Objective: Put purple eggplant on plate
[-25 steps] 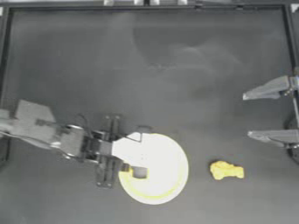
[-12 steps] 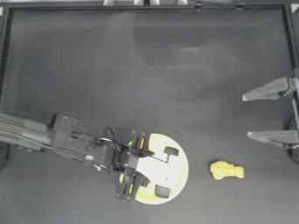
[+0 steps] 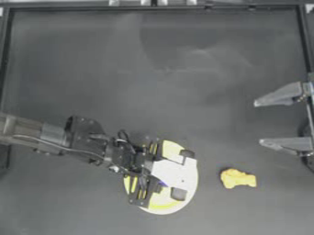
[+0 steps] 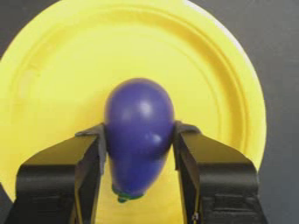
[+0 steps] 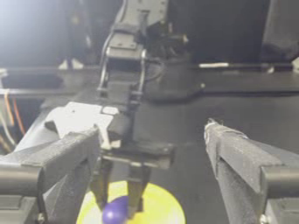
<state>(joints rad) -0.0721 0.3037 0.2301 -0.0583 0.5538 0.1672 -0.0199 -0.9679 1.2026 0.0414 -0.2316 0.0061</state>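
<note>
The dark bench [image 3: 153, 69] fills the top view, framed by a rail along its edges. On it, toward the near side and a little left of the middle, lies the plate [image 3: 184, 172], yellow where it shows; the left wrist view shows the plate [image 4: 192, 65] as a broad yellow oval beneath the jaws.

The left arm [image 3: 55, 135] reaches in from the left edge and slants over the plate, so that the left gripper [image 3: 162, 174] hangs above its left half. Its jaws are closed on the eggplant [image 4: 139, 135], one dark pad against each flank. The eggplant points its rounded purple end away from the wrist, and its small green stem end sits back between the jaws. Seen from across the bench, the eggplant [image 5: 116, 211] shows as a purple knob over the yellow plate [image 5: 166, 205]; whether it touches the plate cannot be told.

The right gripper [image 3: 288, 119] is parked at the right edge, jaws spread wide apart, holding nothing.

A lumpy yellow toy [image 3: 237, 178] lies on the bench just right of the plate, apart from it.
</note>
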